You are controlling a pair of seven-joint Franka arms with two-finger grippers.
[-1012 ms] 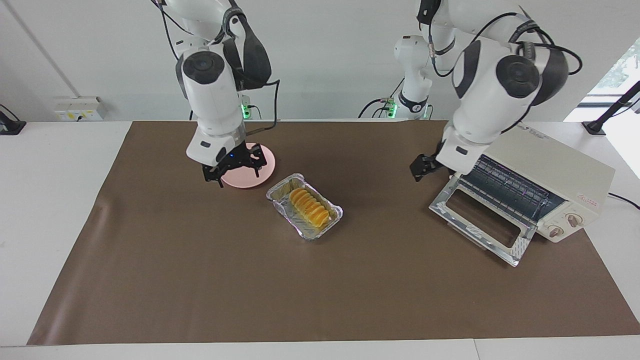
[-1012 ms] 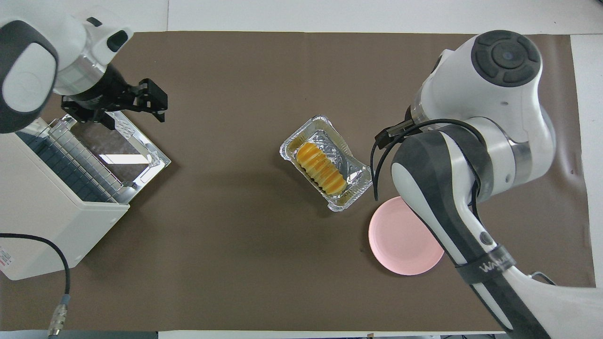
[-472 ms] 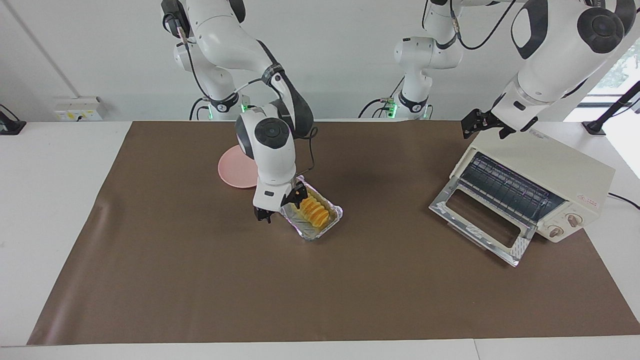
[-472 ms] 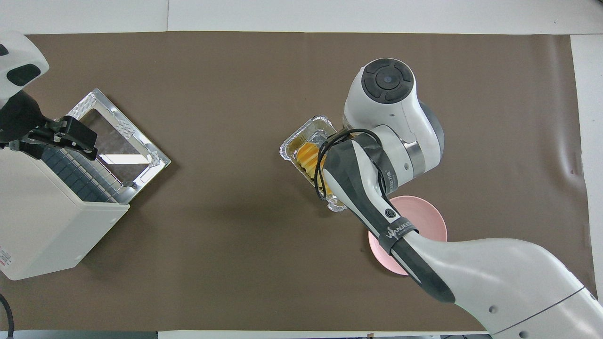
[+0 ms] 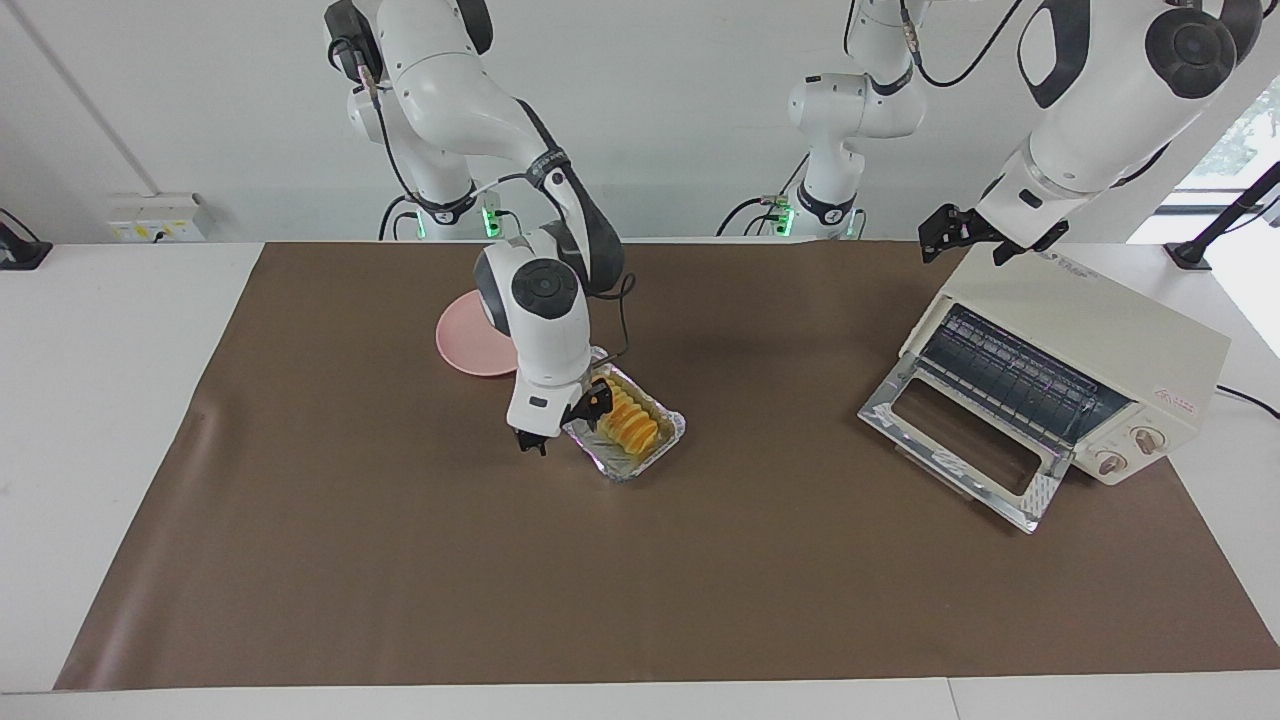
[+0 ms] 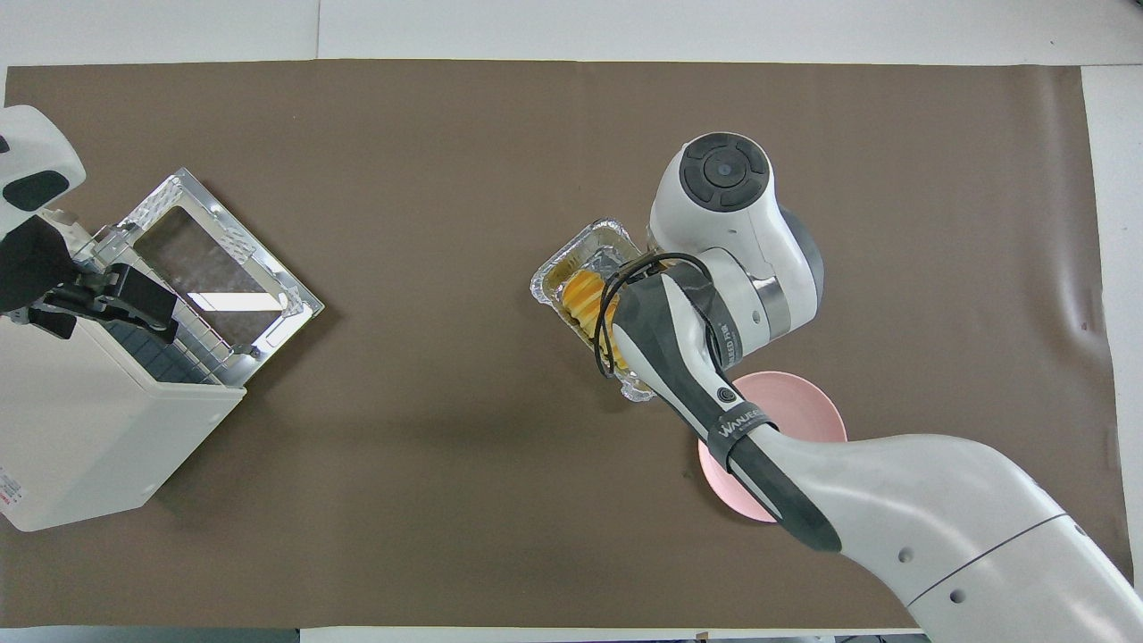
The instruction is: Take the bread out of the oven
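Note:
The bread (image 5: 628, 418), a ridged golden-orange loaf, lies in a crinkled foil tray (image 5: 645, 460) on the brown mat, outside the oven (image 5: 1100, 330). The cream oven stands at the left arm's end of the table with its glass door (image 5: 960, 450) dropped open and nothing on its rack. My right gripper (image 5: 562, 422) is down at the tray's long side. Its fingers are open, one outside the foil wall and one inside by the loaf. In the overhead view the right arm hides that gripper and part of the bread (image 6: 585, 295). My left gripper (image 5: 962, 238) hangs open over the oven's top edge.
A pink round plate (image 5: 465, 345) lies beside the tray, nearer to the robots and toward the right arm's end. The brown mat (image 5: 400, 560) covers most of the table. The oven's open door juts out over the mat.
My right gripper has left its place above the bare mat and come down at the foil tray's long side. My left gripper has risen from in front of the oven's opening to over the oven's top.

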